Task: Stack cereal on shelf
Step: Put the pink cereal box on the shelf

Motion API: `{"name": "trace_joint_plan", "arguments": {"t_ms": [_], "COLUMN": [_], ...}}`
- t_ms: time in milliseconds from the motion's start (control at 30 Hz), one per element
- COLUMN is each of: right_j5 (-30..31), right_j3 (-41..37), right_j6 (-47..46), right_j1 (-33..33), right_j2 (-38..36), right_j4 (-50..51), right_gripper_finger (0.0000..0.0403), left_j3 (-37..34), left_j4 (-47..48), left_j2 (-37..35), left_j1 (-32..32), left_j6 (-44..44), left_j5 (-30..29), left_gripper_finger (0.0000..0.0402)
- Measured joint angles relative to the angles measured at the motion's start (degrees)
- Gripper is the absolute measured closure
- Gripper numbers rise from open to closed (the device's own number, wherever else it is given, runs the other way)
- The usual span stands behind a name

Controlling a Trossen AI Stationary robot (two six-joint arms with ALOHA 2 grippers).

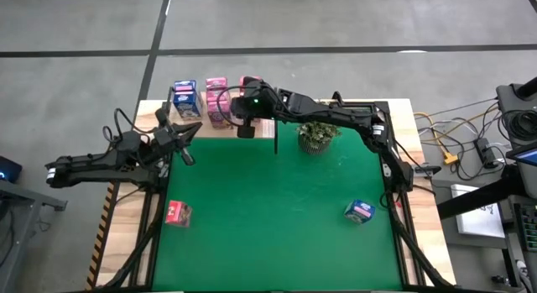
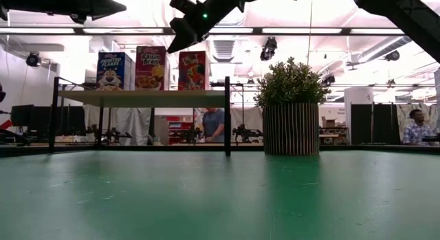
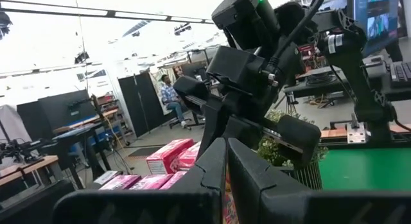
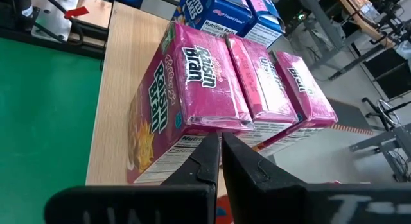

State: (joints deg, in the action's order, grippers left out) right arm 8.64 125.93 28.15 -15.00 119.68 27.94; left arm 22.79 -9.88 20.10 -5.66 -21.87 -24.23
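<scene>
Pink Raisin Bran boxes (image 4: 192, 102) and a blue Frosted Flakes box (image 1: 185, 98) stand in a row on the shelf (image 2: 141, 98). The right tool (image 1: 245, 129), fingers pressed together, hovers above the pink boxes; the left tool (image 1: 186, 153), likewise pressed together, hangs near the shelf's end. On the counter (image 1: 277, 217) lie one pink box (image 1: 177, 213) and one blue box (image 1: 359, 211).

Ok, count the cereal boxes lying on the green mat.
2: a pink box at the left edge of the mat, and a blue box near its right edge. None looks hidden there.

Bright overhead ceiling lights (image 2: 289, 1) glare; arms silhouetted, foreground blurred.
</scene>
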Motion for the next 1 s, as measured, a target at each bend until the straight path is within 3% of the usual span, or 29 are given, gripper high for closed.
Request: {"name": "trace_joint_plan", "arguments": {"t_ms": [1000], "right_j5": [0.2], "right_j3": [0.0], "right_j6": [-0.5], "right_j1": [0.1], "right_j2": [0.0], "right_j4": [1.6], "right_gripper_finger": [0.0394], "left_j3": [0.0], "left_j4": [0.1], "left_j2": [0.0], "left_j1": [0.0], "left_j6": [0.0], "left_j5": [0.0], "left_gripper_finger": [0.0402]}}
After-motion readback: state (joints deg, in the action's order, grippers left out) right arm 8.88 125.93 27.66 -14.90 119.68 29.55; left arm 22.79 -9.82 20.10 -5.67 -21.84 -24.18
